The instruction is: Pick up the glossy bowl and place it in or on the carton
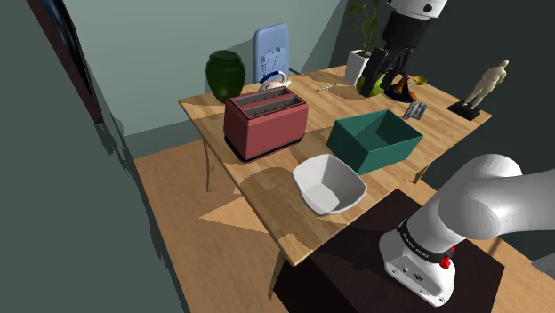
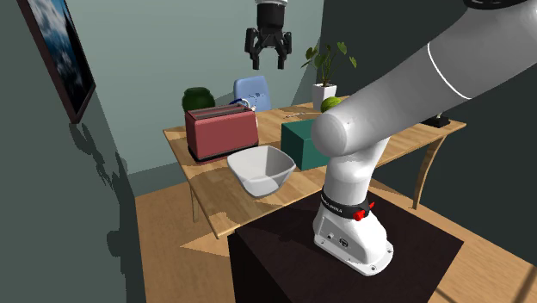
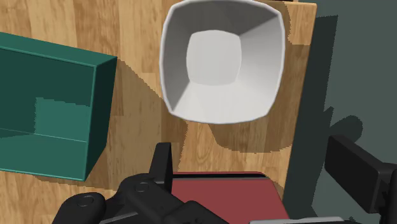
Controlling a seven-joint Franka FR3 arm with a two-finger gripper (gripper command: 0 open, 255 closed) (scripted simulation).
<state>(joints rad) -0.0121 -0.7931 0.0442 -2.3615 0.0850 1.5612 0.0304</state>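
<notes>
A white glossy bowl (image 1: 329, 183) (image 2: 262, 169) (image 3: 221, 60) stands upright and empty near the table's front edge. Just behind it sits the open teal carton (image 1: 374, 140) (image 2: 299, 143) (image 3: 48, 116), also empty. My black gripper (image 2: 268, 60) (image 1: 384, 73) hangs high above the table, open, with nothing between its fingers. In the wrist view the two fingers (image 3: 163, 164) stand wide apart, with the bowl and carton far below the gripper (image 3: 257, 172).
A red toaster (image 1: 265, 123) (image 2: 221, 133) (image 3: 222, 191) stands beside the carton. At the table's back are a dark green vase (image 1: 225, 73), a blue-white panel (image 1: 271, 52), a potted plant (image 1: 360, 55), a figurine (image 1: 485, 87) and small clutter (image 1: 406, 87). My stand (image 1: 391, 276) is in front of the table.
</notes>
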